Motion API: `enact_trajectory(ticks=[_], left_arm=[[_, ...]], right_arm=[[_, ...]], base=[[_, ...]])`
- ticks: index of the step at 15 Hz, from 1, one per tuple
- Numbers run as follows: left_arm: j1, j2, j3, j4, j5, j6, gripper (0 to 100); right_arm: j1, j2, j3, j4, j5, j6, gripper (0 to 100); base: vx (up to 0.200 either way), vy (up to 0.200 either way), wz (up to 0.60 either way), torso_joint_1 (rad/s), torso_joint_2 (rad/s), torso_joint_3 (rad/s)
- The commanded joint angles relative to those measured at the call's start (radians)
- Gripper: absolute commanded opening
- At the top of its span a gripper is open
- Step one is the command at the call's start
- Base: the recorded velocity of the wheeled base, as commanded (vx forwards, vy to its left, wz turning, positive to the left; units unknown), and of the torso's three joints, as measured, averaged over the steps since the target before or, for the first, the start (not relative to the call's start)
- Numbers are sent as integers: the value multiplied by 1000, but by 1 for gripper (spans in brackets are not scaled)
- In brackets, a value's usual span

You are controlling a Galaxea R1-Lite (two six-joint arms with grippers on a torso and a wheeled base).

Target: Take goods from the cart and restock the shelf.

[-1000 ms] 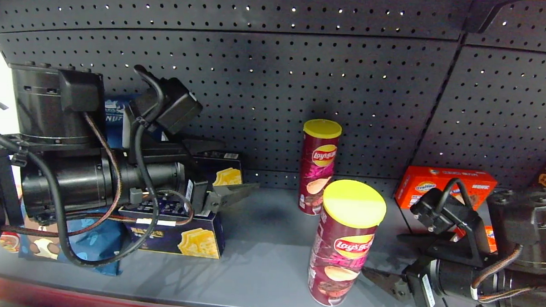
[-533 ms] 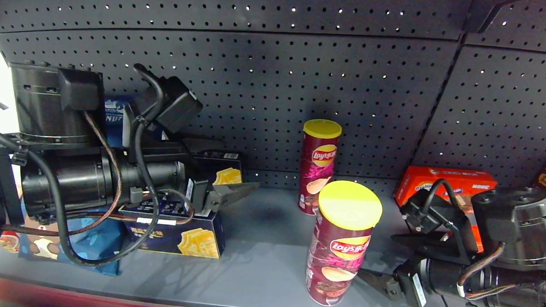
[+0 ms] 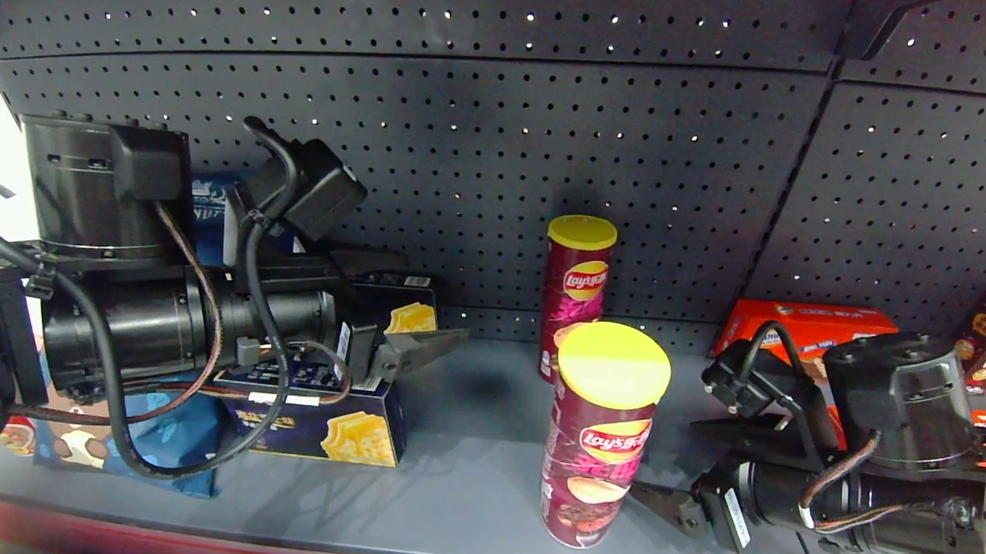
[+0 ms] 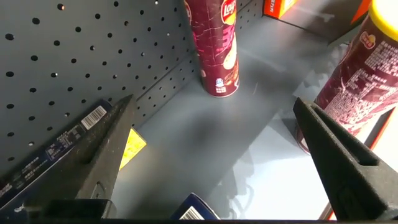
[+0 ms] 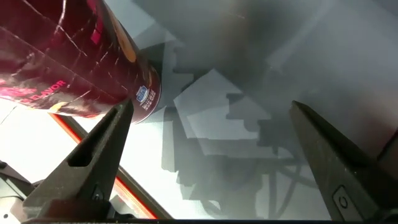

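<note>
The front chips can point(image 3: 598, 445) had slid left along the shelf point(image 3: 470, 473) since a second before, and the right arm had followed it leftward, while the left arm and the rear chips can point(image 3: 576, 288) had kept their places. The front can stood near the shelf's front edge, upright, its long axis vertical and its yellow lid up, the label facing out; it now partly overlapped the rear can, which stood the same way close to the pegboard back point(image 3: 465, 145). The right gripper point(image 5: 211, 106) lay low over the shelf with its jaws spread wide and nothing between them; the front can stood just outside one finger point(image 5: 93, 162), though contact could not be judged. The left gripper point(image 4: 212, 102) hung above the shelf, jaws likewise wide and empty. There were two chips cans, two dark blue boxes point(image 3: 348, 432), at least two orange boxes point(image 3: 787, 320) and one blue bag point(image 3: 159, 446).
</note>
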Motion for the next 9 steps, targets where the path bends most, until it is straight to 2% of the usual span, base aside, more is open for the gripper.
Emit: enact_trajectory(ticks=[1, 3, 9], left_arm=[[1, 5, -1, -1, 0, 0, 100], [18, 7, 0, -3, -1, 2, 100], [18, 5, 3, -3, -9, 5, 100]], right_arm=[[4, 19, -7, -1, -2, -1, 100], [10, 25, -10, -1, 1, -4, 100], [29, 22, -7, -1, -2, -7, 100]], base=[[0, 0, 0, 0, 0, 0], [0, 0, 0, 0, 0, 0], [0, 0, 0, 0, 0, 0]])
